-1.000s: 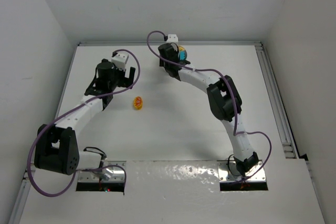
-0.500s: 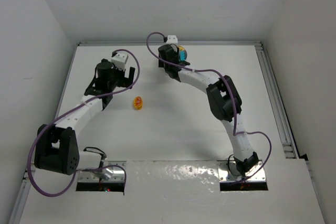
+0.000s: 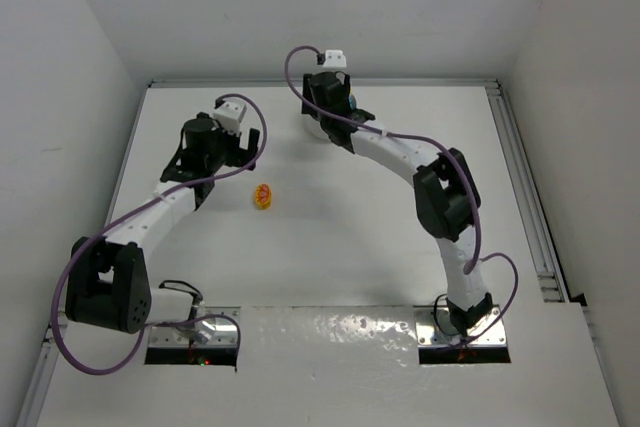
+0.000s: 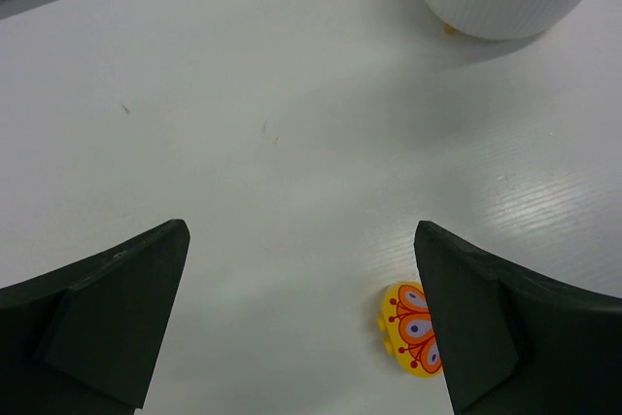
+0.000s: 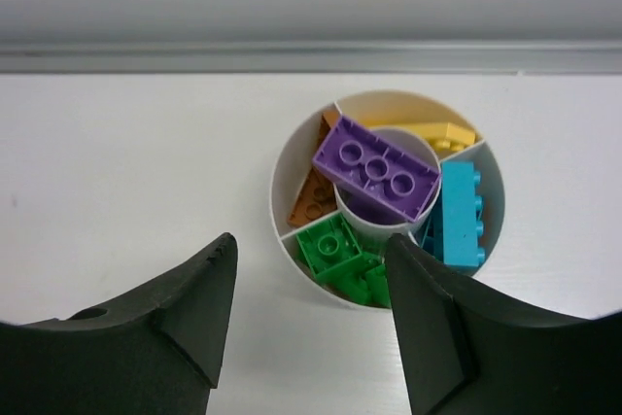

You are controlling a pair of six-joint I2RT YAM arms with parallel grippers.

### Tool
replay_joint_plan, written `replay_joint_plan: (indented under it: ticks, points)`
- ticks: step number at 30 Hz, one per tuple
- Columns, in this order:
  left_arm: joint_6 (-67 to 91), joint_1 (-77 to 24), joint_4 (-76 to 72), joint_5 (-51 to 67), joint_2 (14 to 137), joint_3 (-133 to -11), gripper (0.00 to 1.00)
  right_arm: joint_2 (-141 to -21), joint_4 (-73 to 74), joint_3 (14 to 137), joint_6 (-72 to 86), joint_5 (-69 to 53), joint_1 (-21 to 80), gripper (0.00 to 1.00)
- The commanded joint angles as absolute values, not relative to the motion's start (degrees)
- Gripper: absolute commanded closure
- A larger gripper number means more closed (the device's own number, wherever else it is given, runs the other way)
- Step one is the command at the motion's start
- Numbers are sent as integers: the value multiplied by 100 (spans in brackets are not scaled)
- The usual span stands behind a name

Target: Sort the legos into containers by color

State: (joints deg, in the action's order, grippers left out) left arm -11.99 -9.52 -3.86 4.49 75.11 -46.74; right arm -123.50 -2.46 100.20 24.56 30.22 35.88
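Observation:
The round white dish [image 5: 284, 203] stands near the back wall. It holds a purple brick [image 5: 376, 168] over its centre, and green [image 5: 340, 248], orange [image 5: 313, 197], yellow [image 5: 432, 132] and teal [image 5: 459, 215] bricks in its wedges. My right gripper [image 5: 311, 269] is open and empty, well above the dish. In the top view it [image 3: 328, 109] covers most of the dish. A yellow lego with an orange butterfly print [image 3: 263, 196] lies alone on the table. My left gripper [image 4: 301, 328] is open and empty, with that lego [image 4: 406, 323] beside its right finger [image 4: 505, 337].
The left wrist view shows the dish's ribbed wall [image 4: 505, 2] far ahead to the right, green bricks at its top. The back wall edge [image 5: 311, 53] runs just behind the dish. A metal rail [image 3: 525, 187] lines the table's right side.
My right arm has lifted and swung a little toward the back wall over the dish, hiding more of it. The left arm and the yellow lego have not moved.

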Motion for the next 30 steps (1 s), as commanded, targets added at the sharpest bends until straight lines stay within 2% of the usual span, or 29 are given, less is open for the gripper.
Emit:
replay_joint_plan:
  ticks: [1,5,10,13,14,21,30]
  points:
    - [-853,-826,-642,493,7374,-4658,0,-11805,-598,9941,2294,2989,3630,38]
    - [-178,-555,-65,-733,7400,-4973,0,-11567,425,10010,2320,1893,3691,37]
    - [123,-10,1341,-2791,7523,-5607,0,-11426,1178,9800,2760,1546,4323,34]
    - [35,342,1914,-3197,7498,-5739,0,-11539,1325,9834,3259,1705,4640,27]
    - [26,378,1986,-3278,7462,-5713,0,-11758,1492,10009,3409,1705,4702,22]
    - [-589,142,635,-3567,6207,-4230,0,-12954,2434,11397,3805,2653,5361,23]
    - [-844,-509,97,-4121,5397,-3375,0,-13675,2778,11496,3806,3129,5871,24]
